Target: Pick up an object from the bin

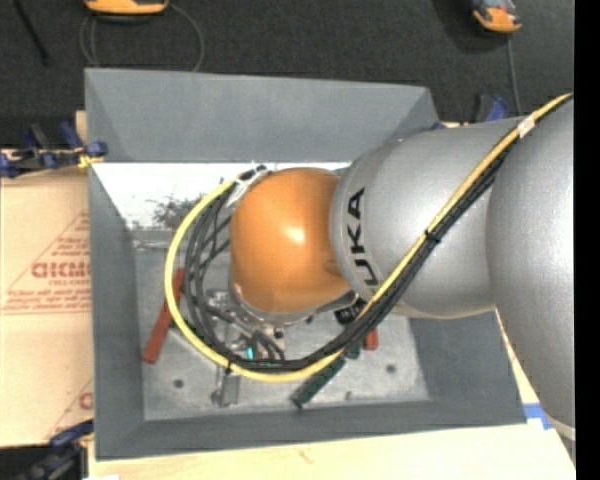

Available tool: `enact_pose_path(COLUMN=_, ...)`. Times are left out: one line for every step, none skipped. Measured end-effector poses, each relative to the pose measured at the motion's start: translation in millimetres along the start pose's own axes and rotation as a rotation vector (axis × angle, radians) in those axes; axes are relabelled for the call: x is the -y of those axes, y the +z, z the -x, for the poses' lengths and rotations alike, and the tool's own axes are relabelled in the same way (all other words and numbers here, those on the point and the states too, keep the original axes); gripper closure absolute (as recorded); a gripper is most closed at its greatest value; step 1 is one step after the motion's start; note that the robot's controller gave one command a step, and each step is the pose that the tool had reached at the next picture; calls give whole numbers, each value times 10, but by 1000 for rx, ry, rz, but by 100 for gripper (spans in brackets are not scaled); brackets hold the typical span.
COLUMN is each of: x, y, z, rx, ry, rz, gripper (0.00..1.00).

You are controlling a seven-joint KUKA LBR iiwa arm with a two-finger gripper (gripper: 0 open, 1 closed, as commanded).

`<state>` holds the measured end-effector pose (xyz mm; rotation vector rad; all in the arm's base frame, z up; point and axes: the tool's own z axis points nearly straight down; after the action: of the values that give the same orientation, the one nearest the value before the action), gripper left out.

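Observation:
My gripper (236, 320) is low in the middle of the bin, and its metal body shows just under the arm's orange cover. A red stick-like thing (159, 332) lies slanted on the bin floor to its left. Just below the gripper, near the front wall, lies a small grey metal piece (225, 389). A dark green elongated thing (316, 384) lies slanted at the front, right of that piece. A small red thing (370, 340) peeks out from under the arm on the right. What lies directly under the gripper is hidden.
The arm and its orange cover, with yellow and black cables looped around them, cover the middle and right of the bin. Dark specks lie on the floor at the back left. Bare grey floor shows along the left and front walls.

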<state>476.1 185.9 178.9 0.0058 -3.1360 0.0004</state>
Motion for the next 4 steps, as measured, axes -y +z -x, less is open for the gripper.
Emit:
enact_pose_path(x=8, y=-39, z=21, rx=7, ry=4, rz=2, gripper=0)
enact_pose_path(x=54, y=548, z=329, rx=10, ry=140, rz=3, gripper=0)
enact_pose_path(x=-49, y=1076, z=643, rx=10, ry=59, rz=1, gripper=0)
enact_pose_path(x=-25, y=1084, z=605, rx=6, ry=243, rz=2, gripper=0)
